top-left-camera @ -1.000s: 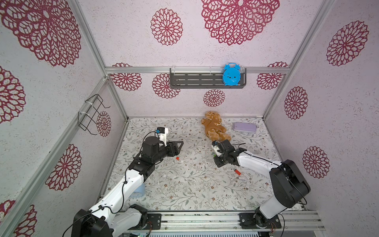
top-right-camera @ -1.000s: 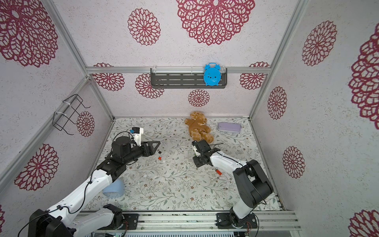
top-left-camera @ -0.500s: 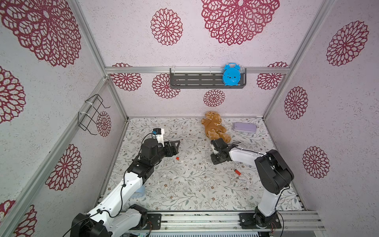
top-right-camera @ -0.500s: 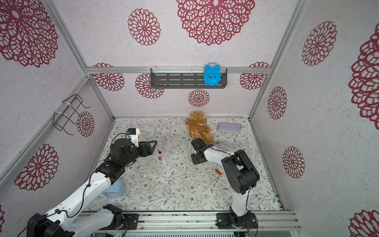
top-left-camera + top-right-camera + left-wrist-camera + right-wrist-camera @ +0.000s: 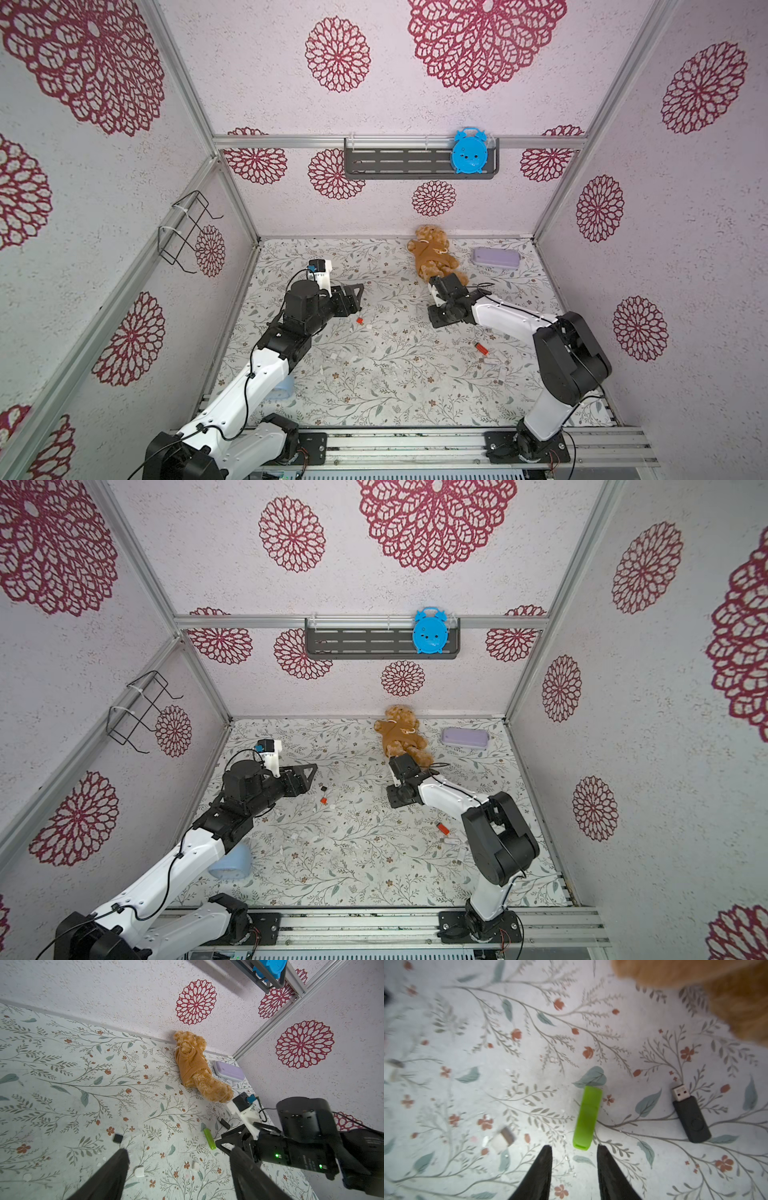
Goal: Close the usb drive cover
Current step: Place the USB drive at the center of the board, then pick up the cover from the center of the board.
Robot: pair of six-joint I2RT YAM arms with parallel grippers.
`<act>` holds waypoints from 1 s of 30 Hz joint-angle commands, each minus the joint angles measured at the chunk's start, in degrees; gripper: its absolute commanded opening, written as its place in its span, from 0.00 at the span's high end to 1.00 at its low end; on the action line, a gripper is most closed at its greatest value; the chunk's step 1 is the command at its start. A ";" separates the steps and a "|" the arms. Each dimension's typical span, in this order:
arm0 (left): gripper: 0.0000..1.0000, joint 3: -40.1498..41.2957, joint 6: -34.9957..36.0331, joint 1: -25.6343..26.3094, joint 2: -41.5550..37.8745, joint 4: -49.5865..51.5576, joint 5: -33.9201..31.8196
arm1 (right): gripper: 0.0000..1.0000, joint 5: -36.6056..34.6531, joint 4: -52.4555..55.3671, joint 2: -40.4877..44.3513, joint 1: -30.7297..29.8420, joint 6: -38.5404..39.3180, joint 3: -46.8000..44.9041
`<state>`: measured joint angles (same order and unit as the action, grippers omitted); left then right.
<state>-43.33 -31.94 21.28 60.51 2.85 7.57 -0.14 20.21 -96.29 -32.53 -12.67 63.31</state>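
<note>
A green usb drive (image 5: 587, 1118) lies flat on the floral floor, with a matching green cover over its far end. My right gripper (image 5: 573, 1152) stands open just behind its near end, nothing between the fingers. In both top views the right gripper (image 5: 437, 320) hides the drive. A black usb drive (image 5: 689, 1113) lies beside the green one with its metal plug bare. A small black cover (image 5: 118, 1138) lies apart, in front of my left gripper (image 5: 178, 1150), which is wide open and empty. The green drive (image 5: 209, 1138) also shows in the left wrist view.
A brown teddy bear (image 5: 434, 257) lies just behind the right gripper, with a lilac case (image 5: 496, 257) at the back right. A red cap (image 5: 360, 320), an orange drive (image 5: 481, 348) and white bits are scattered on the floor. A blue cup (image 5: 230, 862) lies under the left arm.
My right gripper's jaws have opened wider while its elbow swung. The left gripper drew back slightly and opened a little wider.
</note>
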 commanded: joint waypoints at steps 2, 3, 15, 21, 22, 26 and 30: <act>0.19 0.83 -0.08 -0.55 -0.80 -0.74 -2.00 | 0.60 6.64 -0.82 -0.55 -2.58 0.62 4.20; 0.19 1.01 -0.15 -0.54 -1.14 -0.79 -2.20 | 0.60 6.91 -0.39 -1.82 -3.23 1.01 5.49; 0.12 2.89 -0.26 -0.76 -4.33 0.11 -3.57 | 0.64 10.57 6.43 -16.15 -6.58 3.59 17.42; 0.03 3.25 0.13 -0.86 -5.29 0.64 -4.72 | 0.63 9.97 7.46 -18.10 -6.58 3.78 16.98; 0.02 3.35 0.21 -0.88 -5.47 0.66 -4.93 | 0.64 10.32 7.83 -18.25 -6.58 4.03 16.94; 0.01 3.25 0.43 -0.95 -5.58 0.66 -5.17 | 0.64 10.42 9.12 -18.01 -6.58 4.13 16.31; 0.02 3.43 0.27 -0.90 -5.40 0.57 -4.95 | 0.64 10.10 10.52 -16.66 -6.58 4.32 15.11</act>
<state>-40.40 -32.49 20.84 55.70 3.38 3.09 9.30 28.14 -114.65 -39.05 -9.63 78.83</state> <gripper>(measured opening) 0.983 0.364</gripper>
